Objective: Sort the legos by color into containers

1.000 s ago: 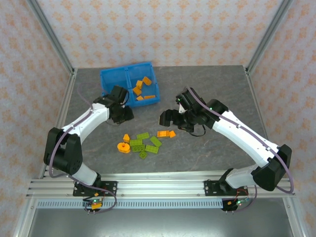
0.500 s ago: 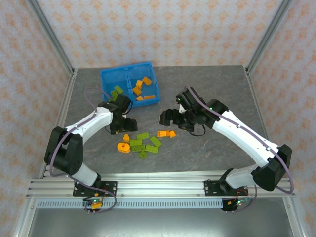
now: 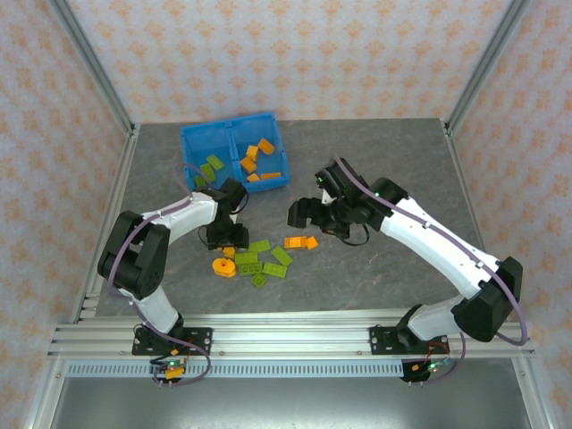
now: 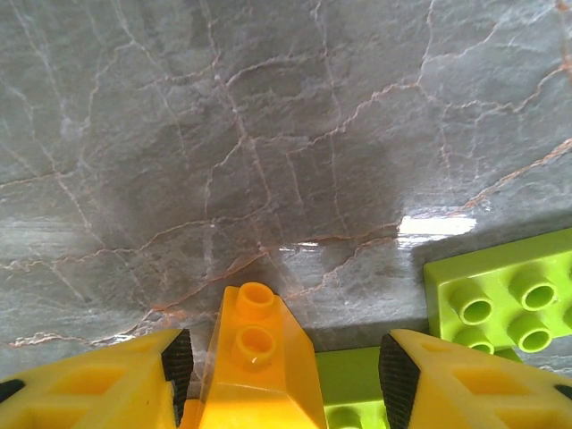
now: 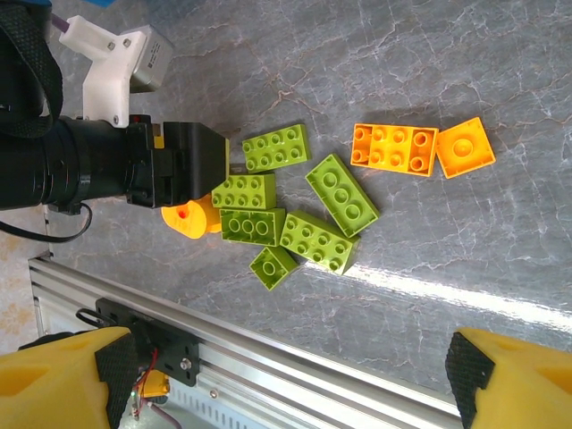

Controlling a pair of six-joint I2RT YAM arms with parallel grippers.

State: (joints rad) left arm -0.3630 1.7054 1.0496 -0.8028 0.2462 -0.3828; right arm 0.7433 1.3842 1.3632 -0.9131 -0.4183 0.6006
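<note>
Veined grey stone tabletop (image 3: 384, 152) bears studded plastic legos (image 5: 341, 195).

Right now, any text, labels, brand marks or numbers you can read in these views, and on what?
No readable text anywhere.
The bricks: no lettering shows on the studs, even close up.
The blue bin: plain, no label.
The wallpaper: flower pattern, no words.

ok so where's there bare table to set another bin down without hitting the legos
Widest bare patch: far right of the table, between the blue bin and the right rail. A narrower strip runs between the loose bricks and the near rail. Crowded: the middle, where the left claw and right claw hover by the bricks.
</note>
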